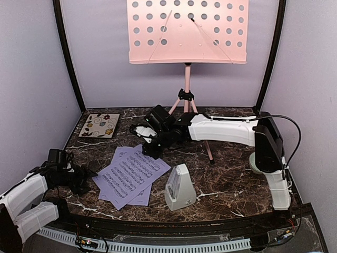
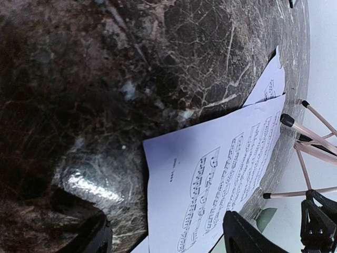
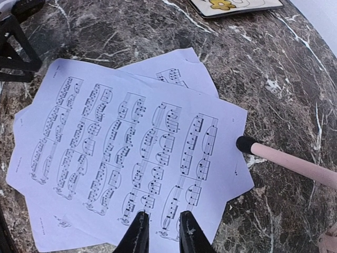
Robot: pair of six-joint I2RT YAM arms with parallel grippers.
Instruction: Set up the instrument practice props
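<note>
Sheet-music pages (image 3: 131,147): fanned on table (image 1: 231,179), 9 o'clock of metronome (image 1: 180,187). Left tool (image 2: 166,226): fingers wide apart. Right tool (image 3: 164,224): fingers nearly together above the pages; not gripping them.

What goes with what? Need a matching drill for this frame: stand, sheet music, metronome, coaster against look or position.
Things:
1. music stand
2. sheet-music pages
3. metronome
4. coaster

Descriptions:
A. floral pattern, back left
B. lavender, lying flat and fanned out
C. pink, upright on a tripod at the back
D. grey-white, standing just right of the pages

Pairs: 1-C, 2-B, 3-D, 4-A
</note>
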